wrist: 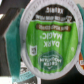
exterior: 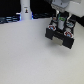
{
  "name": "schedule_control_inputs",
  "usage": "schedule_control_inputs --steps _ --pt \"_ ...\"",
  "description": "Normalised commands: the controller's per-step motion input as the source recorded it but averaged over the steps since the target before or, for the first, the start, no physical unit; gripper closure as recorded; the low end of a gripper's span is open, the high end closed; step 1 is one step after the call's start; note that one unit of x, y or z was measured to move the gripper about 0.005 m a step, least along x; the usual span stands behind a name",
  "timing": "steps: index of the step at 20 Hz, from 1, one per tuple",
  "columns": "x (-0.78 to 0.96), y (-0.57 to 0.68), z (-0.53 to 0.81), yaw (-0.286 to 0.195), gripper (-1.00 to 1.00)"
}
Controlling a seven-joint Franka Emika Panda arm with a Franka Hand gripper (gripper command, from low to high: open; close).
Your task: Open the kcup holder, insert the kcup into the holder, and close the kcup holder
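Observation:
The black kcup holder point(exterior: 60, 35) stands on the white table at the exterior view's right, and its top shows round pod slots. My gripper point(exterior: 60, 21) hangs straight above it, shut on the kcup point(exterior: 60, 23). In the wrist view the kcup's green foil lid point(wrist: 50, 40) with its white rim fills nearly the whole picture, so it sits very close to the camera. My fingertips show on either side of the pod. A red-topped pod point(exterior: 68, 34) sits in the holder beside the spot under the gripper.
A white upright object point(exterior: 25, 9) stands at the back of the table toward the exterior view's left, in front of a dark band with a blue light. White tabletop point(exterior: 30, 60) spreads in front of the holder. My gripper's teal finger pads show beside the pod.

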Motion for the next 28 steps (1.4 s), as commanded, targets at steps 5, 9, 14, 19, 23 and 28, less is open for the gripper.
schedule_control_inputs --steps 5,9,14,19,23,28 --pt "0.01 0.05 -0.21 0.025 1.0" --pt "0.03 0.09 -0.21 0.021 1.0" --pt "0.09 0.17 0.0 0.018 -1.0" --pt "0.14 0.1 0.33 0.043 -1.0" --pt "0.21 0.03 0.41 0.052 -1.0" --pt "0.35 -0.19 0.53 0.058 -1.0"
